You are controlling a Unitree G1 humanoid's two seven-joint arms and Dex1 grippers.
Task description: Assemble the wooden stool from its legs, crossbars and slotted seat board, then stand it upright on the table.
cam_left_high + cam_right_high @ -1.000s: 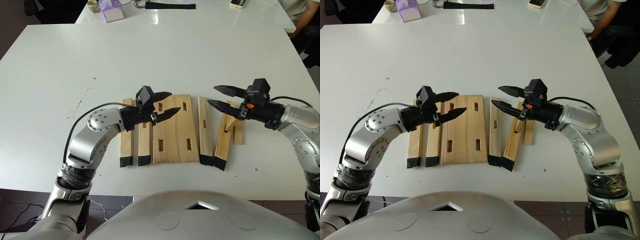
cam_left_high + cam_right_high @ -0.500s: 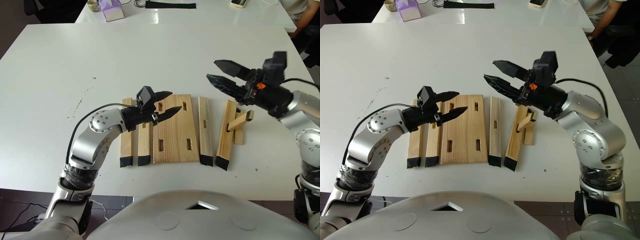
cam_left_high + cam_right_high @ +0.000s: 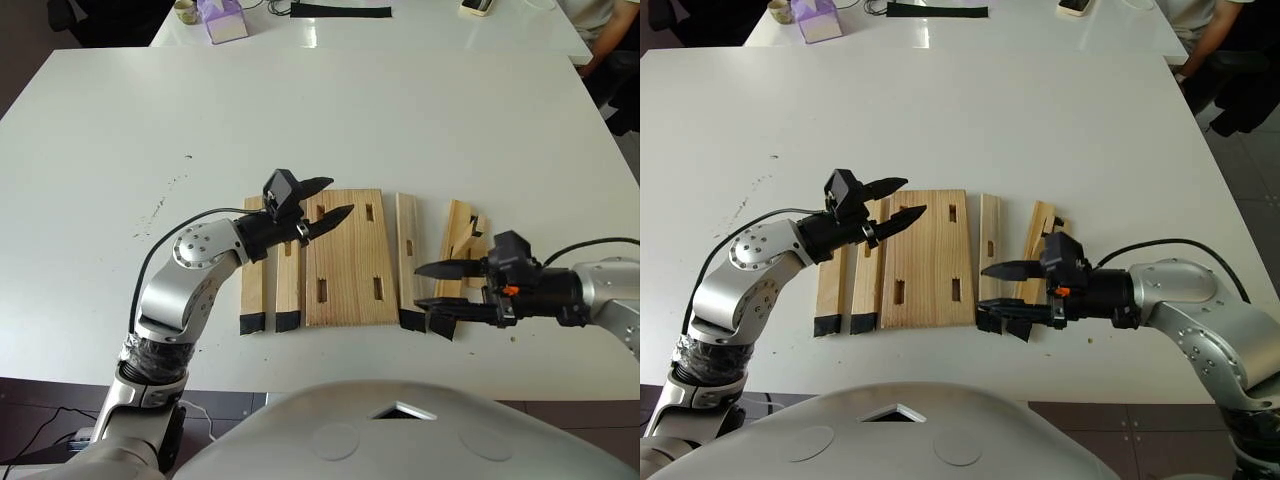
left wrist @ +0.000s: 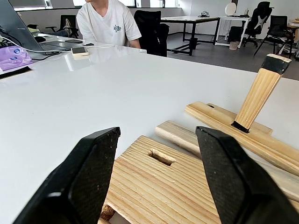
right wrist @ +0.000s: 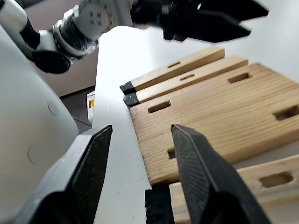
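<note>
The right pincer has swung toward me, from the far ends of the right-hand pieces to their near, black-capped ends. The left pincer has barely shifted.

The right pincer's black fingers are spread wide, holding nothing and pointing toward 9 o'clock. The lower finger covers the black-capped near end of the pale wooden inner right leg. Whether it touches the wood, I cannot tell. The outer right leg, just beside it at 3 o'clock, has its near end hidden behind the same pincer. A short wooden crossbar stands tilted out of that leg's slot.

The flat, pale, rectangular wooden seat board with its four slots lies mid-tabletop, long axis running 12 to 6. At its 9 o'clock side lie the inner left leg and the outer left leg, parallel to it, with their black tips at the 6 o'clock end. Their far ends are hidden under the left pincer, which hovers with fingers apart, empty, aimed toward 2 o'clock over the board's far-left corner.
</note>
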